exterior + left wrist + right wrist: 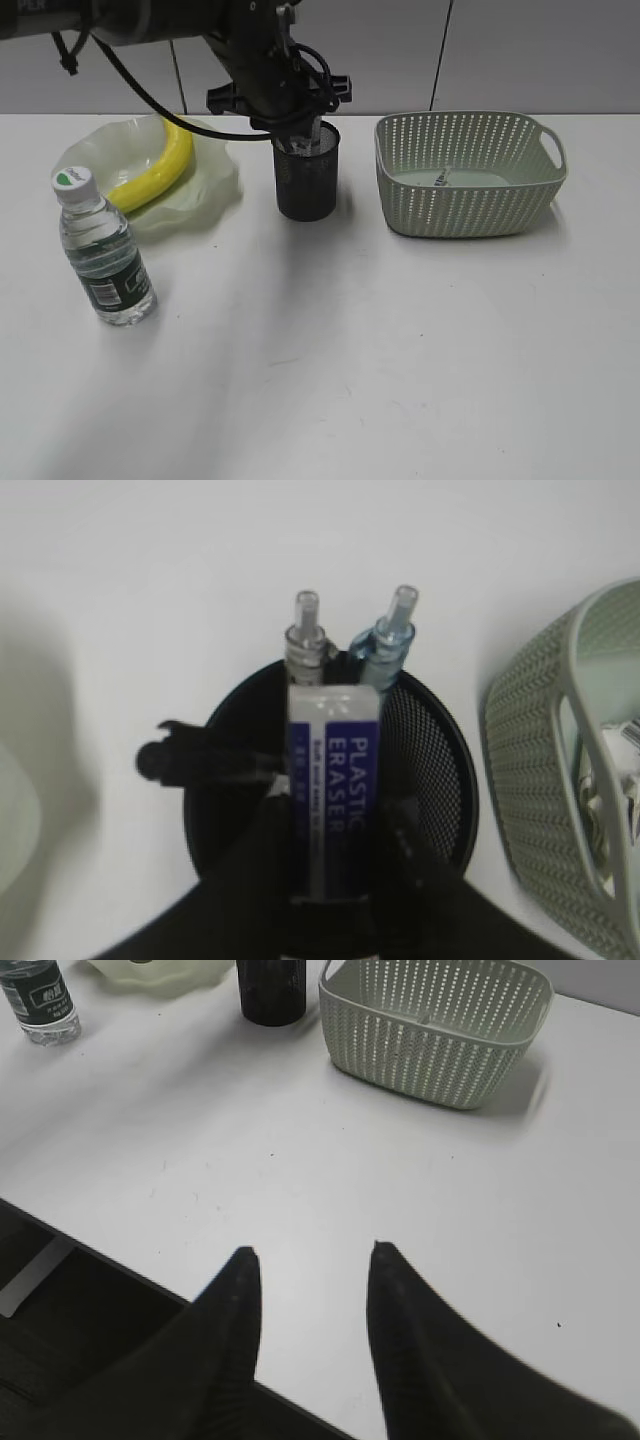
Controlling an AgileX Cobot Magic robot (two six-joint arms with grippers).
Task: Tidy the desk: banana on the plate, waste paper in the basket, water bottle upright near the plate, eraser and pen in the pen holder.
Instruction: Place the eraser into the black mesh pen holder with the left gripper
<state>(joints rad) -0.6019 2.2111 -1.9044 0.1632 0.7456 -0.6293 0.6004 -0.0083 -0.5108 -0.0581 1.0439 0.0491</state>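
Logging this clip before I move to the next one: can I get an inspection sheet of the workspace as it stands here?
Surface: plain white desk, a few faint specks.
Job's things: curved yellow banana lies on the wavy translucent green plate; clear water bottle with white cap stands upright in front of the plate; crumpled silvery paper lies in the perforated sage-green basket; three pens stand in the black mesh pen holder.
Clutter: nothing seen.
Grippers: left tool grips a white and blue plastic eraser over the pen holder; right tool open, empty, at the desk's near edge.
Cables: black cable along the left arm.
Surroundings: grey wall panels.
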